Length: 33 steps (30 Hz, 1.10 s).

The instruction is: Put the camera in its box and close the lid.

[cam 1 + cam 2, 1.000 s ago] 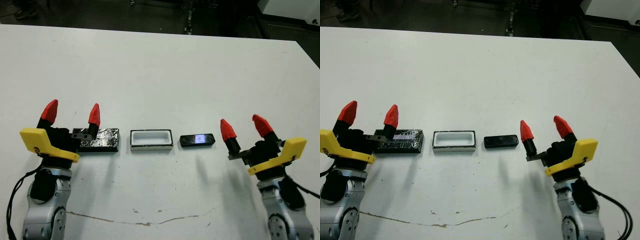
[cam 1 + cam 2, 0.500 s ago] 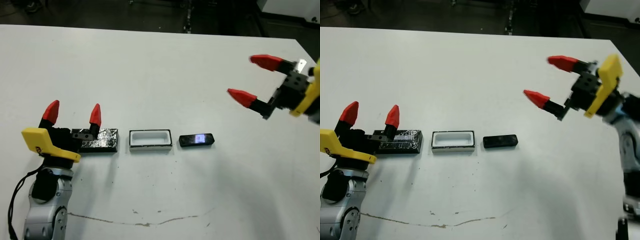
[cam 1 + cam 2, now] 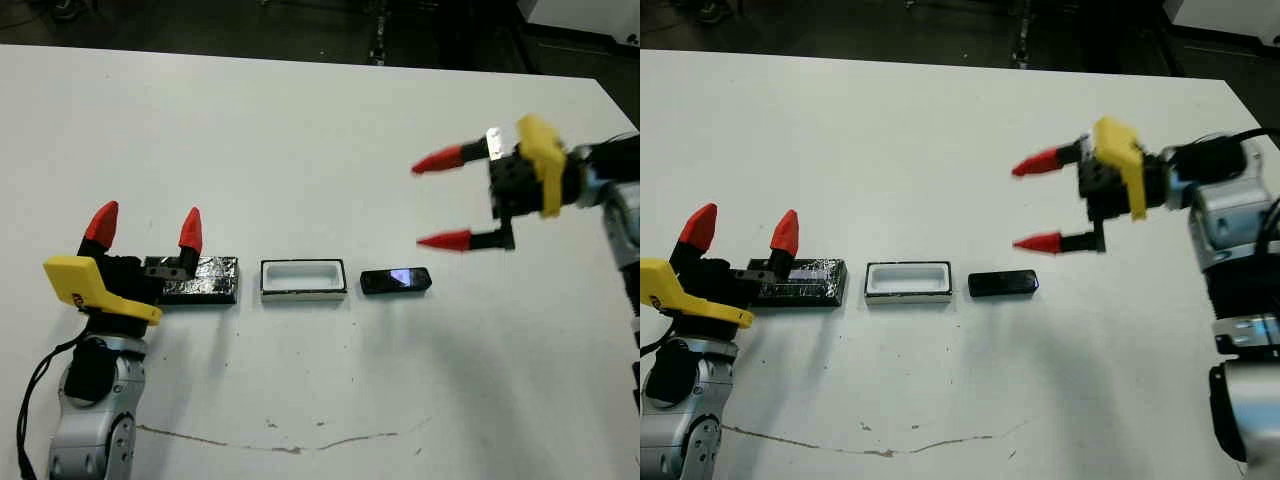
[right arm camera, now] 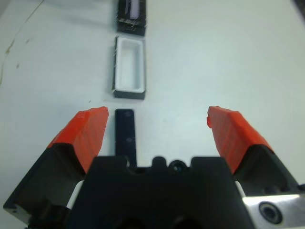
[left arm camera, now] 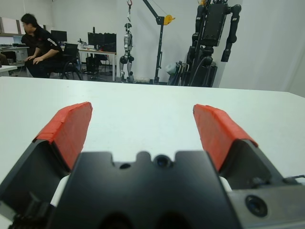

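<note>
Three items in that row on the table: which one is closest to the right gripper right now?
The camera, the small black bar with the bluish patch at the row's right end. The right gripper hovers open just beyond it; the box and lid lie further left.

The left gripper [image 3: 144, 226] rests low, fingers pointing forward, jaws apart. The right gripper [image 3: 440, 200] hangs raised, turned sideways, jaws spread wide.

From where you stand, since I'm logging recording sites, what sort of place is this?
Probably a robotics lab: humanoid robots hang on stands beyond the white table, and a person sits at desks with monitors.
</note>
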### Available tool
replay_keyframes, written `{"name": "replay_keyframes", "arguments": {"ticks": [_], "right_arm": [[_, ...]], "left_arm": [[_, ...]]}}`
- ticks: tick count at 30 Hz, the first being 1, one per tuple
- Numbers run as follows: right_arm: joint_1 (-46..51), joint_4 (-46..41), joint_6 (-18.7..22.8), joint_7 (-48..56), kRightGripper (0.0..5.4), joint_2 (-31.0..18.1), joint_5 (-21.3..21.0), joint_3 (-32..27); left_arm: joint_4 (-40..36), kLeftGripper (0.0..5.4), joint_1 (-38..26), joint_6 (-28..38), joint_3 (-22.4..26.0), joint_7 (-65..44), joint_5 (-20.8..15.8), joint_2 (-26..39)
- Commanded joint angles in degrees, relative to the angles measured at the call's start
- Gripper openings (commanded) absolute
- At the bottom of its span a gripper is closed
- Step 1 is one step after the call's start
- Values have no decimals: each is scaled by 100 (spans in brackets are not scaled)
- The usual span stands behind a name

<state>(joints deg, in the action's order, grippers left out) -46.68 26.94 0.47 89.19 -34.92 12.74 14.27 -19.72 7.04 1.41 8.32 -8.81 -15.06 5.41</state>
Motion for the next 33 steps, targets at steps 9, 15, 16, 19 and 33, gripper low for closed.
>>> {"name": "replay_keyframes", "arguments": {"ticks": [9,15,16,19,33], "right_arm": [[-19,23,-214,155,540,193,-625,464],[-37,125,-263,151,540,238,-878,658],[-21,132,-293,148,540,248,-896,671],[24,158,-380,128,540,294,-951,701],[-8,62,-128,119,540,357,-1433,1048]], "left_arm": [[22,539,62,3,7,-15,58,41],[-53,539,74,-124,10,13,7,35],[-61,539,76,-127,9,14,15,38],[-61,539,71,-124,13,-19,3,52],[12,539,24,-90,27,-127,-107,42]]}}
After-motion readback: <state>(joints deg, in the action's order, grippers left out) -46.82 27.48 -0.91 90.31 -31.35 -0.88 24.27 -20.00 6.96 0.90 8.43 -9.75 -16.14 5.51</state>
